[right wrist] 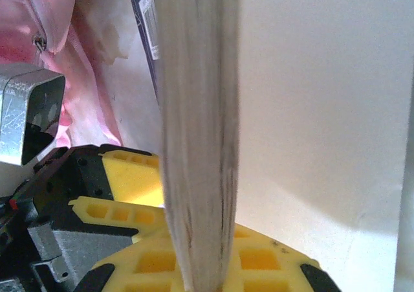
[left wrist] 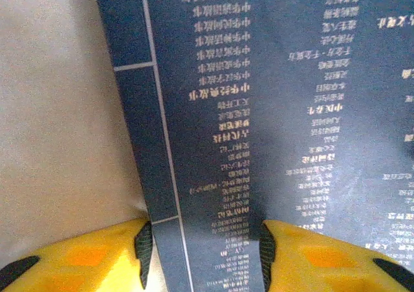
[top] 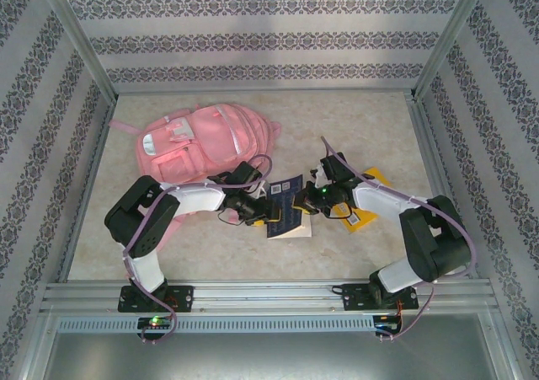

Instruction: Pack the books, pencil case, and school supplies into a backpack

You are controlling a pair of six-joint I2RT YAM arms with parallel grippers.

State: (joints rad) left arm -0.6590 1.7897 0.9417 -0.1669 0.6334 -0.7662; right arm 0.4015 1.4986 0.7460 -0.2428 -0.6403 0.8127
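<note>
Right tool (right wrist: 197, 276) clamped on one navy book (left wrist: 272, 111) edge; left tool (left wrist: 204, 256) parted over cover. One backpack (top: 198, 140), one yellow book (top: 375, 178).

Right of the backpack (top: 202, 140) the table (top: 379, 119) lies bare to the far corner, an easy way in. In front of the backpack it's crowded: the left arm (top: 181, 201) and right arm (top: 387, 201) meet over a navy book (top: 286, 196), with a yellow book (top: 373, 178) under the right one. Left of the backpack, a thin strip runs along the wall (top: 50, 144).
</note>
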